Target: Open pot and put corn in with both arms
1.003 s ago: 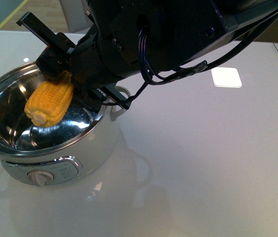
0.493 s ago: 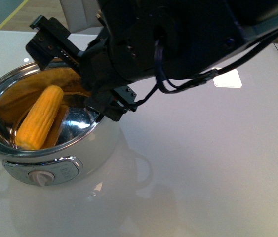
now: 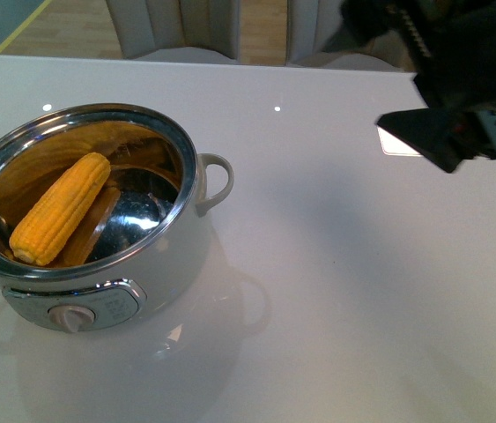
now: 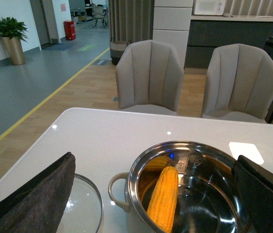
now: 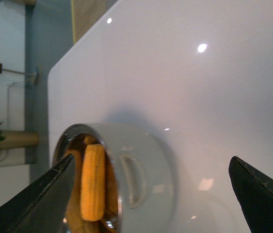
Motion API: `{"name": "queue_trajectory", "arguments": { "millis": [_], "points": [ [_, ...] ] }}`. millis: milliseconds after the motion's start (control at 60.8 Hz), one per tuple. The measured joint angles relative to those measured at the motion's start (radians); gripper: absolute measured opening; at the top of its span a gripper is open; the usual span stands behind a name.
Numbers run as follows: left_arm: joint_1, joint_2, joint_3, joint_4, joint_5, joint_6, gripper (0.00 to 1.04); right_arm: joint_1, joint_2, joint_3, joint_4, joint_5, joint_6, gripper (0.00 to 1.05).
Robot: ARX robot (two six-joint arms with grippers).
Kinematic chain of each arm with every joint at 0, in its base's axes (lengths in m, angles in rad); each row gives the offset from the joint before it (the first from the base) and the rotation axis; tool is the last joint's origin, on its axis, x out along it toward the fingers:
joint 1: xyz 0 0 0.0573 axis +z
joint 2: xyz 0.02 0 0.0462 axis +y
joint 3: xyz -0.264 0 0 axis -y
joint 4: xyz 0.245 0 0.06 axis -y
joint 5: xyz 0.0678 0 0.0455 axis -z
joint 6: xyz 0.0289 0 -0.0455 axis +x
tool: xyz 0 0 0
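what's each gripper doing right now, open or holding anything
Left gripper: open, holding nothing; the corn lies in the pot between its spread fingers' view.
Right gripper: open, empty, away from the pot.

Yellow-orange corn (image 3: pixel 59 210); white pot (image 3: pixel 173 264), shiny steel inside; glossy white table (image 3: pixel 336 291).

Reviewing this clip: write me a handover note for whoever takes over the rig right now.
Right end effector: open, empty, off to the right of the pot in the front view.
Left end effector: open, empty, above the table looking down on the pot.
Corn: inside the pot, leaning against its steel wall.
Glass lid: off, flat on the table beside the pot.
Done: pot opened, corn in.
Left: nothing of the task; park both arms.
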Motion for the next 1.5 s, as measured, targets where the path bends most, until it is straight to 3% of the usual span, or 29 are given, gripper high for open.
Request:
{"name": "queue_trajectory", "arguments": {
  "millis": [66, 395, 822, 1052, 1397, 1496],
  "points": [
    [0.000, 0.000, 0.000, 0.000, 0.000, 0.000, 0.98, -0.045, -0.076, -0.064, -0.022, 0.016, -0.084, 0.97],
    [0.000, 0.000, 0.000, 0.000, 0.000, 0.000, 0.98, -0.246, -0.526, -0.320, -0.201, 0.039, -0.407, 0.96],
    [0.000, 0.000, 0.000, 0.000, 0.000, 0.000, 0.98, -0.303, -0.958, -0.513, -0.401, 0.097, -0.739, 0.96],
    [0.000, 0.000, 0.000, 0.000, 0.000, 0.000, 0.98, -0.280, -1.134, -0.602, -0.457, 0.238, -0.769, 0.96],
    [0.000, 0.000, 0.000, 0.000, 0.000, 0.000, 0.98, -0.248, -1.268, -0.657, -0.522, 0.266, -0.751, 0.96],
    [0.000, 0.000, 0.000, 0.000, 0.002, 0.000, 0.98, -0.296, -1.327, -0.761, -0.259, 0.166, -0.803, 0.84]
  ]
}}
